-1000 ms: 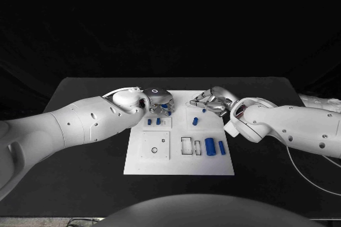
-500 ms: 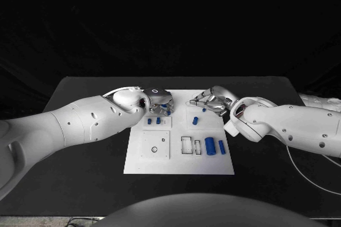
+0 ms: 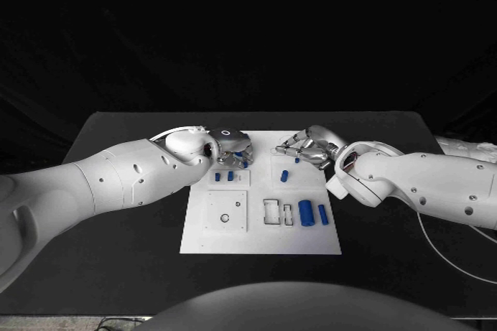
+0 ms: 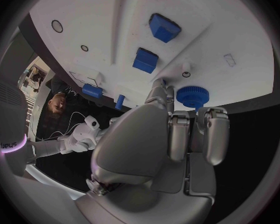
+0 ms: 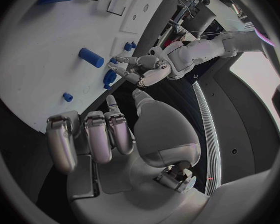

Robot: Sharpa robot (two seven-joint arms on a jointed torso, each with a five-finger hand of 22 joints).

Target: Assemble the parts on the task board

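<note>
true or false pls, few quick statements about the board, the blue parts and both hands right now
1. The white rectangular task board lies on the black table. True.
2. The left silver hand is at the board's near edge. False: it is over the far end.
3. A large blue cylinder part lies on the board's near right area. True.
4. The right silver hand grips that cylinder. False: it is apart from it, at the far right corner.

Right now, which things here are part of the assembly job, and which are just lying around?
Part of the job:
task board
blue parts on it, such as the large cylinder and the round knurled knob
left hand
right hand

Just lying about:
black table
cable beside the right arm
</note>
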